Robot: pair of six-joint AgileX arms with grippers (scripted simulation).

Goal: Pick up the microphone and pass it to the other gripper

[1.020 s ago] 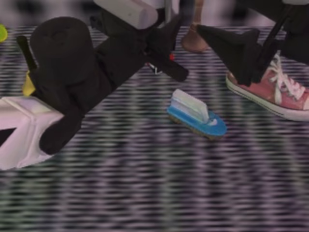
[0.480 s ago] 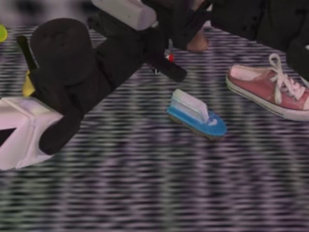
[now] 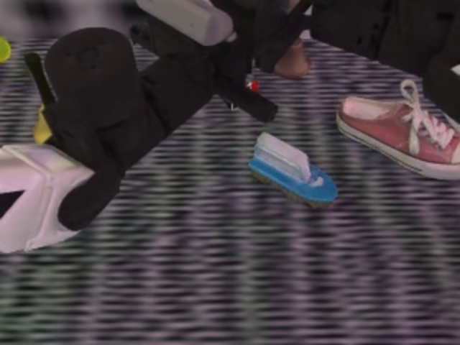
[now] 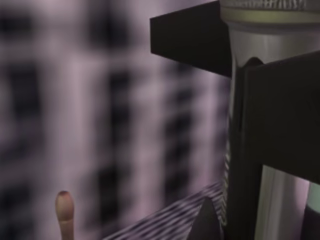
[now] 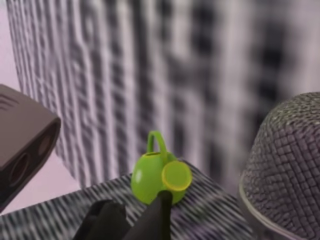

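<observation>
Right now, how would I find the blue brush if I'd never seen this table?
Start at the striped table and find the red sneaker at its right side. To the sneaker's left, alone near the middle, lies the blue brush. It is the only bright blue thing, with a pale white block on top.

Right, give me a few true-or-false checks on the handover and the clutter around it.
1. The left gripper is shut on the microphone. True.
2. The right gripper is parked far from the left one. False: it is right next to it, at the top view's upper middle, and the microphone's mesh head fills the near side of the right wrist view.
3. The blue brush lies on the red shoe. False: they lie apart, with the brush to the shoe's left.
4. A green watering can stands on the table. True.
</observation>
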